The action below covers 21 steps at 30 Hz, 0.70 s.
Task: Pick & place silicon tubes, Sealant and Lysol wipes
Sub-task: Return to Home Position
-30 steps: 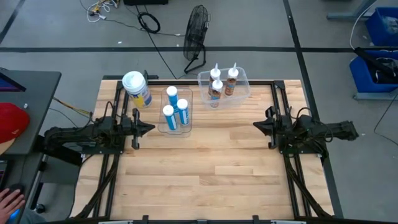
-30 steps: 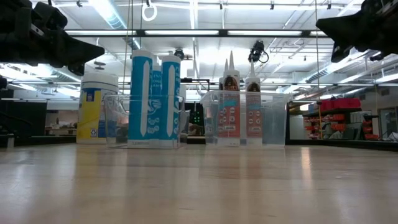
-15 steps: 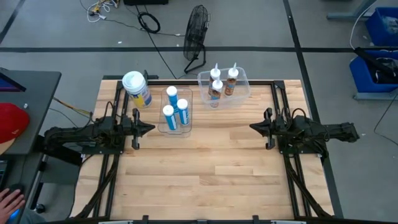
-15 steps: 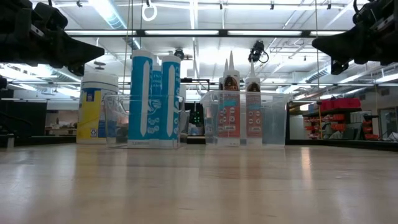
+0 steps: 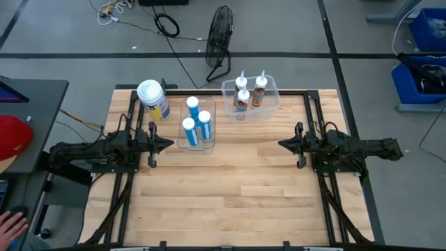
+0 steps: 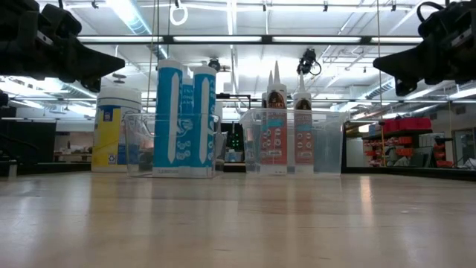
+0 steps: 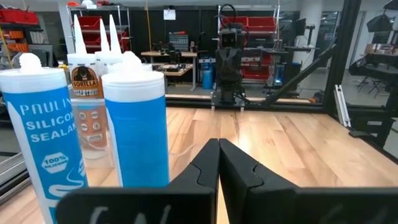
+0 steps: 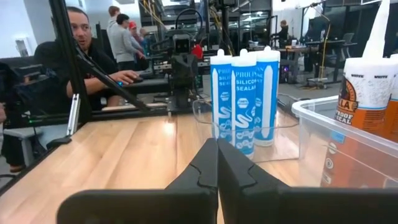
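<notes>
right end effector [image 5: 281, 144] edged inward, closed empty | left end effector [image 5: 171, 144] closed empty | right wrist alone shows a person's face

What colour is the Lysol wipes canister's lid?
White; the Lysol wipes lid shows best in the high view.

Bright, even light from overhead in the high view, with only faint, soft shadows beneath the arms [image 5: 90, 150] on the pale wood table [image 5: 230, 188]. From table height, strong backlight from long ceiling light strips [image 6: 230, 39], turning the left gripper [image 6: 111, 61] and right gripper [image 6: 383, 64] into near-black silhouettes; a pale sheen of those lights mirrored on the tabletop. In the wrist views, dark fingers [image 7: 202, 171] underlit against a well-lit room, soft highlights along the clear bin [image 8: 314, 107] rim.
</notes>
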{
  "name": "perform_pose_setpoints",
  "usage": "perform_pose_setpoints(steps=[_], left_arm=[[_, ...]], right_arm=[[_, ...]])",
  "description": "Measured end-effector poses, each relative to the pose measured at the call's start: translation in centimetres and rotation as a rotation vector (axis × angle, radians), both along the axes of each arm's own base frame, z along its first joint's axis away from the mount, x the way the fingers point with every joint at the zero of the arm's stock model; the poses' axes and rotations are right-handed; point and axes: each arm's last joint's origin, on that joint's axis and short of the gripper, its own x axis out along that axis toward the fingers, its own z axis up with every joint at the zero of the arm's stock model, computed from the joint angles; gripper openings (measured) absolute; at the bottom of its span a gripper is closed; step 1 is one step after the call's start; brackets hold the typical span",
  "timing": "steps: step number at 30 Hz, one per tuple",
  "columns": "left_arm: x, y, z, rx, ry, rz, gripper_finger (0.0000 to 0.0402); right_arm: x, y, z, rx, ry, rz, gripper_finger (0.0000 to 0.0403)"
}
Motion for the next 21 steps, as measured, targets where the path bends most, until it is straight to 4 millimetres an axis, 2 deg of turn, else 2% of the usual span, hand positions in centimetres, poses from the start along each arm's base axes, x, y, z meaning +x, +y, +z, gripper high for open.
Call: perform_pose_setpoints(steps=[14, 21], left_arm=[[0.01, -0.02, -0.12, -0.014, 0.011, -0.004, 0.0012], [0.03, -0.25, -0.20, -0.001, 0.021, -0.085, 0.0012]], right_arm=[[0.35, 0.08, -0.43, -0.061, 0.057, 0.024, 0.0002], [0.47, 0.09, -0.58, -0.036, 0.075, 0.026, 0.0015]])
